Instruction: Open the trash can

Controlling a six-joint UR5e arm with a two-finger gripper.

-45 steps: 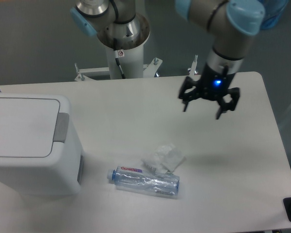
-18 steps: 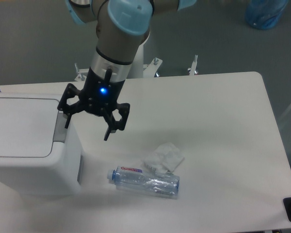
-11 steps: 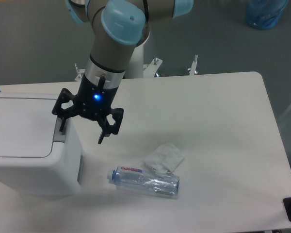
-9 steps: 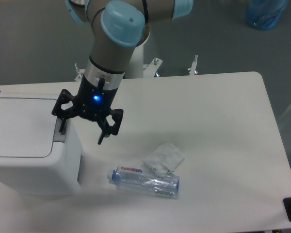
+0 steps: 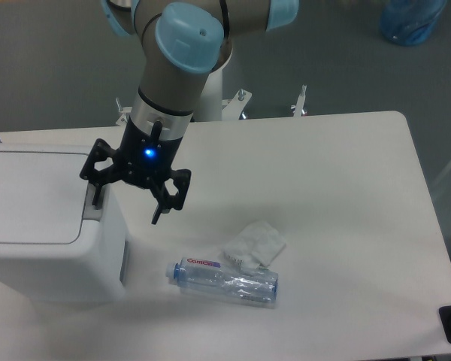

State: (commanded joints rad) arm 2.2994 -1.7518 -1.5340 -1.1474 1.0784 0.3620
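The trash can [image 5: 45,226] is a big white boxy bin at the left edge of the table, its flat lid down. A grey push tab [image 5: 95,210] sits along the lid's right side. My gripper [image 5: 126,203] hangs open right over that side of the bin. Its left finger [image 5: 96,197] points down onto the upper end of the tab, and its right finger [image 5: 158,213] hangs beyond the bin's wall above the table. Nothing is held between them.
A clear plastic bottle [image 5: 224,281] lies on its side on the table right of the bin. A crumpled white wrapper [image 5: 254,244] lies just behind it. The arm's base column [image 5: 195,90] stands at the table's far edge.
The arm swept from the table's right side to the bin's right edge and rose a little. Over the last half second it has barely moved.
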